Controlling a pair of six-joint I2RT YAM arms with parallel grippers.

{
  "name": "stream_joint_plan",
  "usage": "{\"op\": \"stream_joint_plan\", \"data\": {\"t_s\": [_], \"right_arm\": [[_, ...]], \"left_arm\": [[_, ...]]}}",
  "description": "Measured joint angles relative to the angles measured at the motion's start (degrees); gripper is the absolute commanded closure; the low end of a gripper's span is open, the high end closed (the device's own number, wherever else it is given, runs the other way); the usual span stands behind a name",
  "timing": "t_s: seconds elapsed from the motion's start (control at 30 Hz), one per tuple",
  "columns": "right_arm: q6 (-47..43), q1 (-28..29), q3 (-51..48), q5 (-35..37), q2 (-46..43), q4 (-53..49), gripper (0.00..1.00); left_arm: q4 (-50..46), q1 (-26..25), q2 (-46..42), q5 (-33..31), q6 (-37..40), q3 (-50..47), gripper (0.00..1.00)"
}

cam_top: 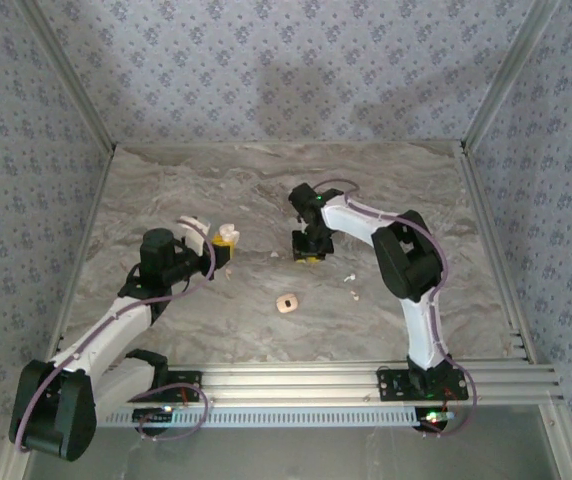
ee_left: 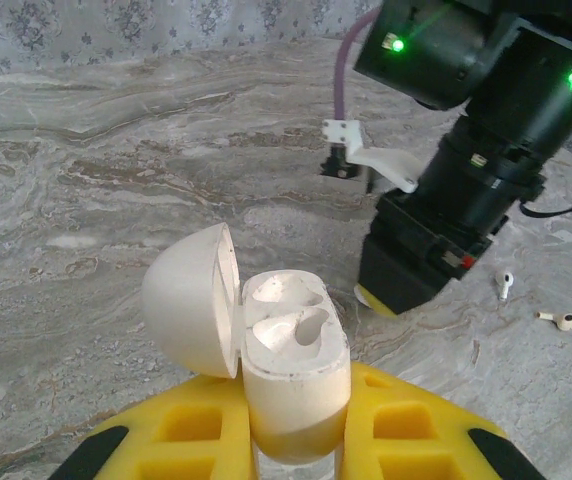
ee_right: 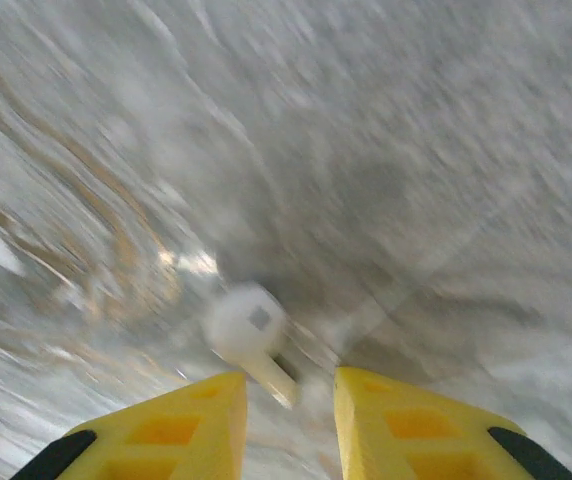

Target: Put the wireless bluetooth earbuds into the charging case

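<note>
Nearest the arm bases, a tan piece lies alone on the surface. To its right two earbuds lie loose, apart from each other.

Farther out, the left gripper is pressed onto the case. It holds the case upright, with the lid swung open to the left and both wells empty. Past the case the right gripper points down, its fingers part-way apart. A third earbud sits at their tips, stem toward the gap. That view is smeared, so I cannot tell whether they pinch it.

As I judge the risks:
- The earbud is tiny and, if gripped at all, gripped by very little, so a quick swing could shed it.
- It could meet a well turned the wrong way and jam or bounce out.
- A downward push could twist the case in its grip or knock the lid shut.

The surface is grey-beige with a marbled pattern, edged near the bases by metal rails. Walls of blue-grey flowered paper close the back and sides.
</note>
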Motion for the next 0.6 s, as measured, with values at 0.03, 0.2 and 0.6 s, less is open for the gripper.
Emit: {"op": "stream_joint_plan", "data": {"t_s": [0.03, 0.2, 0.6], "right_arm": [[-0.94, -0.39, -1.40, 0.02, -0.94, -0.68, 0.68], [-6.69, -1.79, -5.27, 0.02, -3.50, -3.06, 0.67], [-10.34, -2.25, -3.43, 0.04, -5.05, -7.15, 0.54]], "left_arm": [[0.00, 0.00, 0.00, 0.00, 0.09, 0.13, 0.82], [-0.20, 0.00, 0.00, 0.07, 0.44, 0.37, 0.82], [-1.40, 0.00, 0.00, 0.22, 0.94, 0.85, 0.82]]}}
